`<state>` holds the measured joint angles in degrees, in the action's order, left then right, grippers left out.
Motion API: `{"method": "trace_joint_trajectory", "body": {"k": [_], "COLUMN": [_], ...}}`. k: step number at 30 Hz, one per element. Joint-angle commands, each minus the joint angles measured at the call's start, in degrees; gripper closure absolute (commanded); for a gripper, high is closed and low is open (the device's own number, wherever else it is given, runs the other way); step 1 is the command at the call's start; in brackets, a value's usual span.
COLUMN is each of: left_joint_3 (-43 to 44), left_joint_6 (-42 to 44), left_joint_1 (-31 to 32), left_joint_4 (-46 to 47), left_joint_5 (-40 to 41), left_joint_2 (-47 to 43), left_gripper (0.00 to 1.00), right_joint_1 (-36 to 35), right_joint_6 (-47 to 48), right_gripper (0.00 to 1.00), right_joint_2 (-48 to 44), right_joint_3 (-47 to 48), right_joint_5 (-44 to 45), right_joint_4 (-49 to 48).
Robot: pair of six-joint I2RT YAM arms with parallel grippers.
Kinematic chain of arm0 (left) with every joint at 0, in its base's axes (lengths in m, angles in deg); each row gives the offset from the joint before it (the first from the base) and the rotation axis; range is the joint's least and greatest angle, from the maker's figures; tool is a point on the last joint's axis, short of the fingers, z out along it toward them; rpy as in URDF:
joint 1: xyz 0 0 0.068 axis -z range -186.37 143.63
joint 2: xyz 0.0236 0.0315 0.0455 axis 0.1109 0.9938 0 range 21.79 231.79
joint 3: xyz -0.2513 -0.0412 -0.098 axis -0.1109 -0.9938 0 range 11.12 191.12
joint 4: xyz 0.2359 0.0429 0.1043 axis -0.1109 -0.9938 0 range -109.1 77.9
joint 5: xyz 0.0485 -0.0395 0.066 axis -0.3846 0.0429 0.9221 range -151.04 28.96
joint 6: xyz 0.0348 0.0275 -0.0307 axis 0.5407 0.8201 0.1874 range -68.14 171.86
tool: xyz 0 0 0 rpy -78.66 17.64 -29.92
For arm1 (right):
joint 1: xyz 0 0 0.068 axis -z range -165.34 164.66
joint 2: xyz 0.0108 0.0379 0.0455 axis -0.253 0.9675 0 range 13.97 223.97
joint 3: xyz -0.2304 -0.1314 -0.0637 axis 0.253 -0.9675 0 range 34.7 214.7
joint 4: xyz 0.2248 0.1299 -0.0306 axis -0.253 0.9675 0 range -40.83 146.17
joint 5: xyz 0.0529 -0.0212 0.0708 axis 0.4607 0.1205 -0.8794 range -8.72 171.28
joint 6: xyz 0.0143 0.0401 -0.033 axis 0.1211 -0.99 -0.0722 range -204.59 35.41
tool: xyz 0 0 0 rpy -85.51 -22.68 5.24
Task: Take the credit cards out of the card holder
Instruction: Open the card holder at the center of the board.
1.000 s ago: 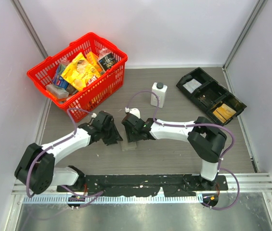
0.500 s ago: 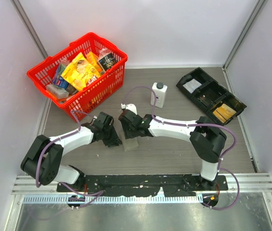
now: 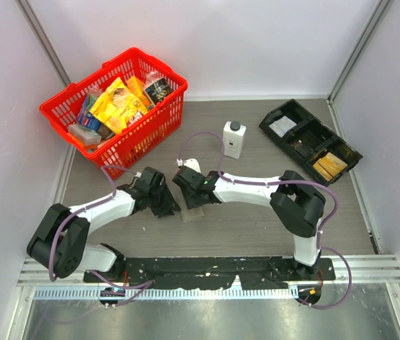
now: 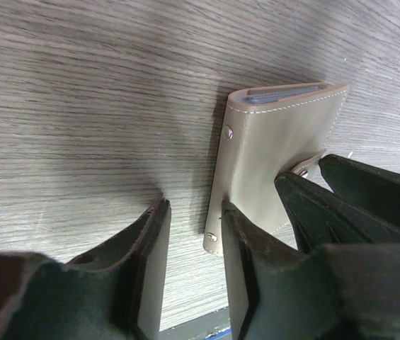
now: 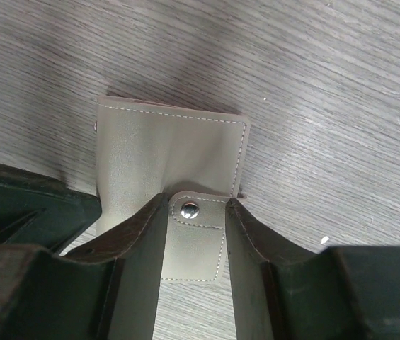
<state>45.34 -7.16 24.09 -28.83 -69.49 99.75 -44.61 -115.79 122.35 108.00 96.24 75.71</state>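
Both pincers were down at the card holder (image 3: 194, 212), which lay flat on the table (image 3: 256, 227) between them, towards the front. From overhead I could make out little more than two black heads crowding a taupe sleeve; the wrist cameras told them apart.

The left wrist view showed the left pincer (image 4: 194, 212) with its jaws part open and bare wood grain and a corner of the holder in the gap. One finger (image 4: 238, 269) rested against the holder's long edge, beside a rivet. That view alone showed the holder's open end, where the bluish-grey edges of the credit cards (image 4: 284, 95) sat tucked inside.

The right wrist view showed the right pincer (image 5: 196, 205) set astride the holder's snap tab (image 5: 196, 241), a finger close along each side of the strap and the tips down on the holder's face. Whether it was squeezing the strap or merely flanking it, I could not tell.

Only the overhead view took in the red basket (image 3: 143, 134) of packets at the back left, the white bottle (image 3: 233, 139) behind the arms, and the black tray (image 3: 300, 144) at the back right. The printing on the packets and the bottle's label was too small to read.
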Motion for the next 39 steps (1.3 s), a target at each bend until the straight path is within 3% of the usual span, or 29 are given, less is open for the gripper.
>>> {"method": "trace_joint_trajectory", "body": {"k": [1, 5, 13, 17, 25, 31, 39], "left_joint_3": [-2.4, -3.28, -3.37, -3.46, -3.19, -1.88, 0.23], "left_joint_6": [-1.62, -1.8, -2.32, -2.41, -2.59, -1.09, 0.58], "left_joint_1": [0.04, -0.05, -0.05, 0.04, 0.04, 0.04, 0.04], "left_joint_4": [4.77, 6.88, 10.49, 11.81, 10.67, 6.63, 3.82], "left_joint_5": [-0.69, 0.18, -1.83, -2.19, -1.31, 0.89, 2.12], "left_joint_2": [-3.33, -5.0, -0.35, 0.71, 2.03, 2.55, 3.17], "left_gripper": [0.58, 0.53, 0.53, 0.6, 0.89, 0.94, 0.94], "right_joint_1": [-0.59, -0.59, -0.59, -0.59, -0.5, -0.33, 1.96], "right_joint_6": [0.44, 0.26, -0.26, -0.97, -2.11, -3.25, -4.13], "right_gripper": [0.58, 0.64, 0.73, 0.79, 0.92, 0.99, 0.99], "right_joint_2": [0.61, -0.01, -1.06, -1.68, -3.43, -7.56, -10.64], "right_joint_3": [-0.96, -1.93, -3.16, -4.3, -4.74, -6.14, -9.22], "right_joint_5": [2.0, 2.0, 0.33, -0.54, -0.38, 3.14, 5.95], "right_joint_4": [1.58, 0.79, -0.61, -1.93, -2.99, -1.23, 0.69]}}
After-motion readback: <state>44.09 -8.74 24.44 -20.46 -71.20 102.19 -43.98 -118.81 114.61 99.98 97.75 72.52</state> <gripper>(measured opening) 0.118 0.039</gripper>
